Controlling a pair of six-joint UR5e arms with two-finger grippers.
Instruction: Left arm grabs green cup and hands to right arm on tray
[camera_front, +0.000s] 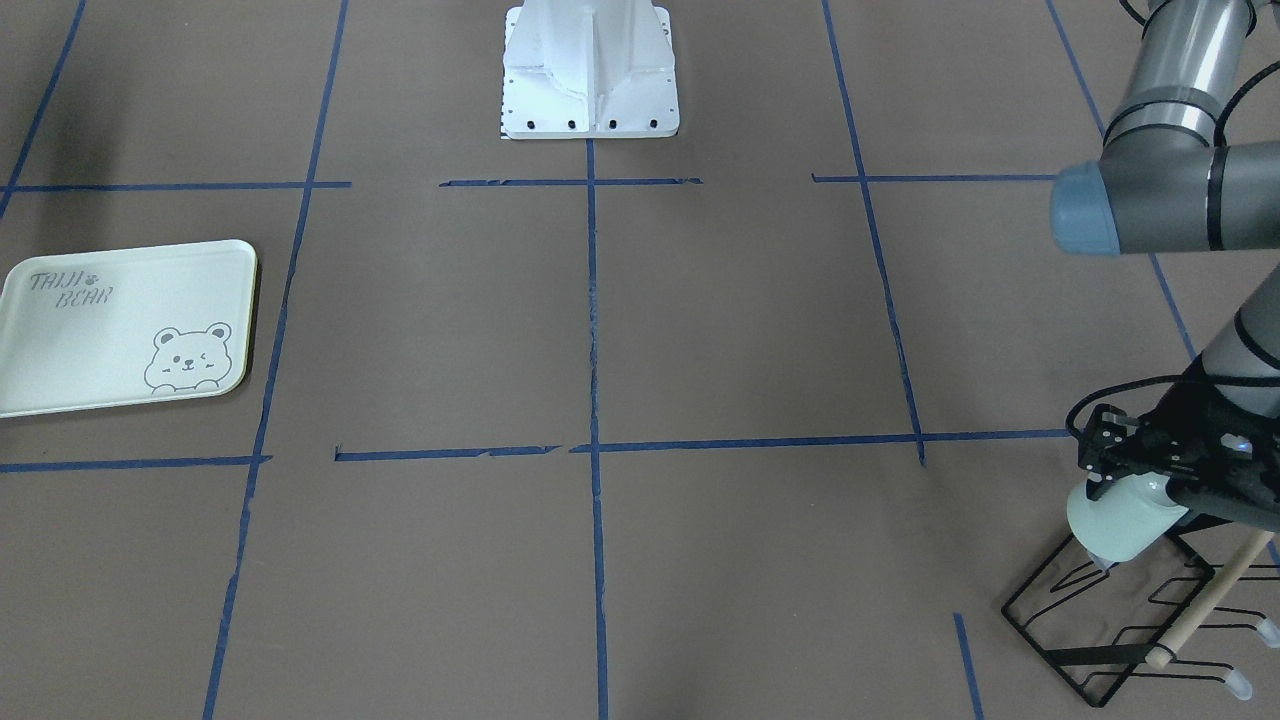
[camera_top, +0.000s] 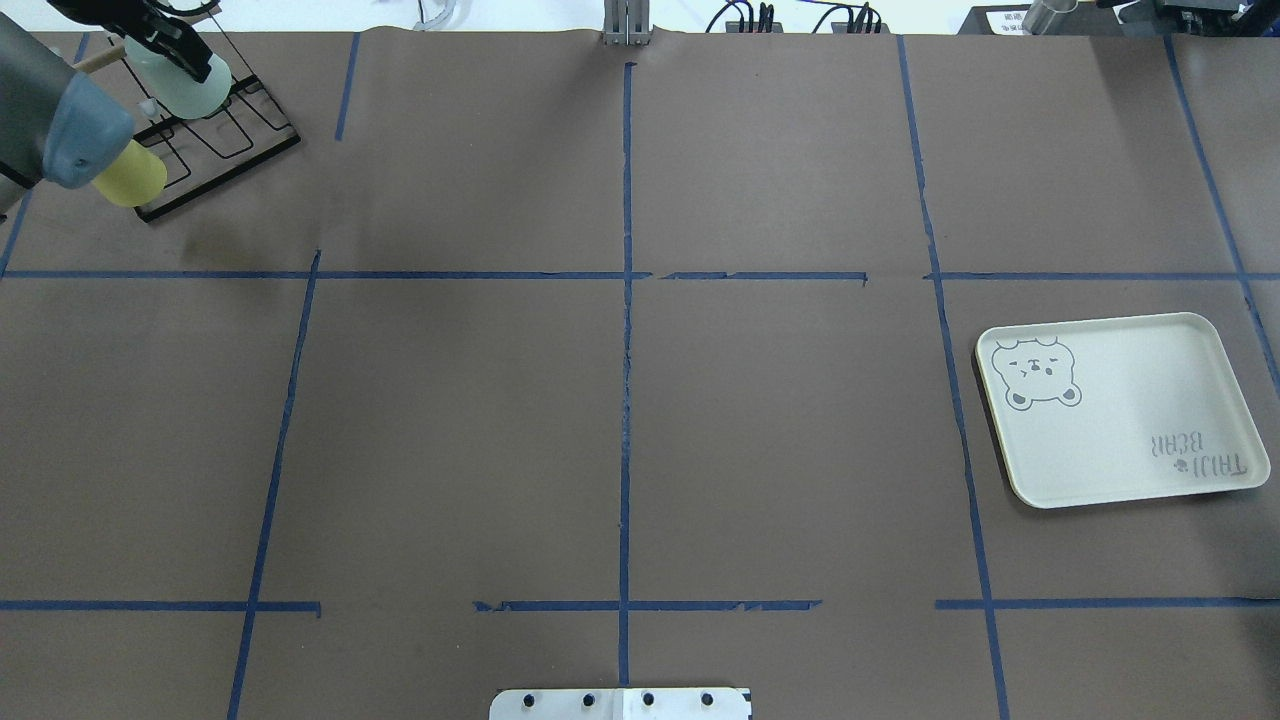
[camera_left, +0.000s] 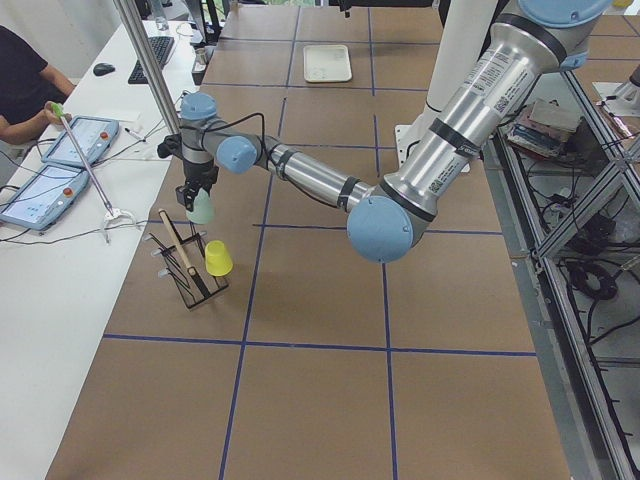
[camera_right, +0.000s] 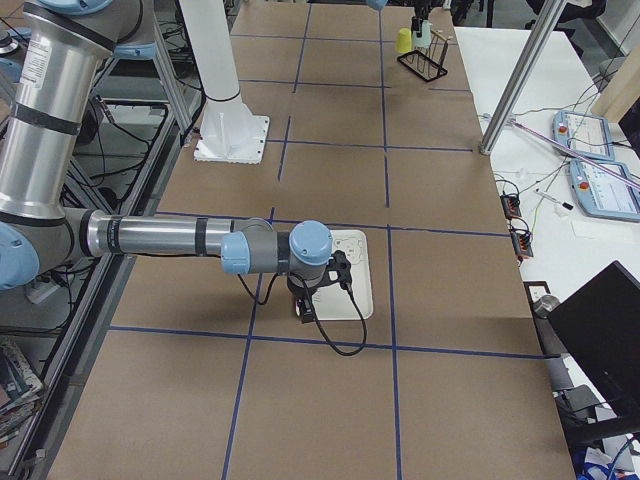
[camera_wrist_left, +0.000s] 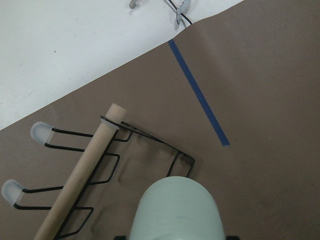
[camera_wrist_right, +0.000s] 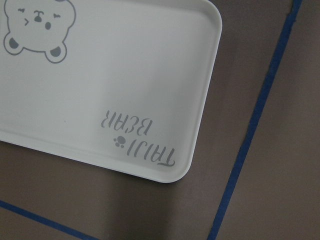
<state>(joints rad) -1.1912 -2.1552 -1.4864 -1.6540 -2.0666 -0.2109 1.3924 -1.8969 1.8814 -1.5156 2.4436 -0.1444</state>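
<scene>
Holds the green cup (camera_front: 1115, 530) in the left gripper (camera_front: 1135, 495), fingers clamped on its wall, base pointing toward the wrist, tilted just above the wire rack (camera_front: 1090, 640) at the table's corner on the left side. Looks like the grab step, nearly done: cup apparently clear of the pegs in the left side view, not yet carried anywhere. Calls next for a clean pull away from the rack and its wooden rod (camera_wrist_left: 75, 185), then a long carry across to the tray (camera_top: 1130, 420), well apart on the other side. Hangs the right arm (camera_right: 180, 240) over the tray; the right gripper (camera_right: 302, 312) is open. Shows the yellow cup (camera_top: 130, 175) on the rack from overhead and both sides, not from the front. Shows bare tray in the right wrist view, with 0 fingers in frame.
</scene>
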